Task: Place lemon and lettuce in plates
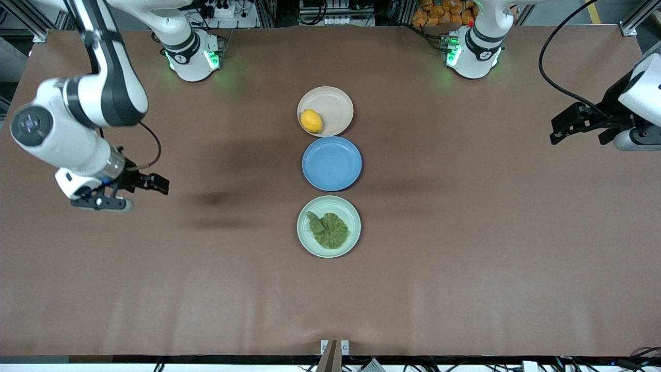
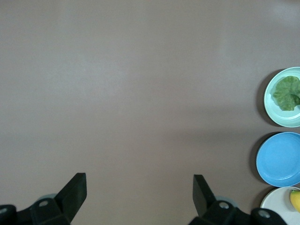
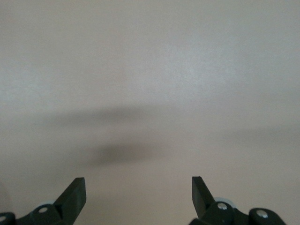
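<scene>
The lemon lies in the pale beige-pink plate, the plate farthest from the front camera. The lettuce lies flat in the pale mint green plate, the nearest one. My right gripper is open and empty, held over bare table toward the right arm's end. My left gripper is open and empty over bare table toward the left arm's end. The left wrist view shows its open gripper, the lettuce, the mint plate, the beige plate's rim and the lemon. The right wrist view shows only its open gripper above table.
An empty blue plate sits between the two other plates, the three in a line at the table's middle; it also shows in the left wrist view. The brown table spreads wide around them.
</scene>
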{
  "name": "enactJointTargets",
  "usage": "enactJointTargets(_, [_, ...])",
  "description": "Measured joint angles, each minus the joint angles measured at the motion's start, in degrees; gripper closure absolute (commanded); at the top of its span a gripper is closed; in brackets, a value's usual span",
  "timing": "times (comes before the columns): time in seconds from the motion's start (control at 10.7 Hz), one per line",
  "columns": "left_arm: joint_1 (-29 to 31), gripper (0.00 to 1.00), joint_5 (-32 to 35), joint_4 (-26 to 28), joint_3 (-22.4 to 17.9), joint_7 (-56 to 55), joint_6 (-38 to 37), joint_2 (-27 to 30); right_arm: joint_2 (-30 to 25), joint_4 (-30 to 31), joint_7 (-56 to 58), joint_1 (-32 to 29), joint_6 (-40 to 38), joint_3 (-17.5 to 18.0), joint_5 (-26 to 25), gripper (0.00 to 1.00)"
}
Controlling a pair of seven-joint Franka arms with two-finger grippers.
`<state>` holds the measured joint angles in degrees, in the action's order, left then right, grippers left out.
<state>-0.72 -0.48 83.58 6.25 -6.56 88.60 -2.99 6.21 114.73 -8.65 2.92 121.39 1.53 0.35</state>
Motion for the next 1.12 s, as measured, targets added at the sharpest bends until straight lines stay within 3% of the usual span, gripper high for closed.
enactJointTargets(0.37, [-0.06, 0.00, 0.00, 0.04, 0.10, 0.01, 0.00, 0.00, -6.00, -1.70, 0.00, -0.91, -4.35, 1.92, -0.46, 0.00])
enactJointTargets(0.94, [-0.09, 0.00, 0.00, 0.21, 0.09, 0.01, 0.02, -0.03, -6.39, -19.84, 1.96, -1.77, -23.46, 2.09, -0.49, 0.00])
enactJointTargets(1.12, [-0.09, 0.00, 0.00, 0.28, 0.09, 0.01, 0.03, -0.04, -6.41, -23.79, 3.96, -1.78, -25.59, 2.13, -0.30, 0.00])
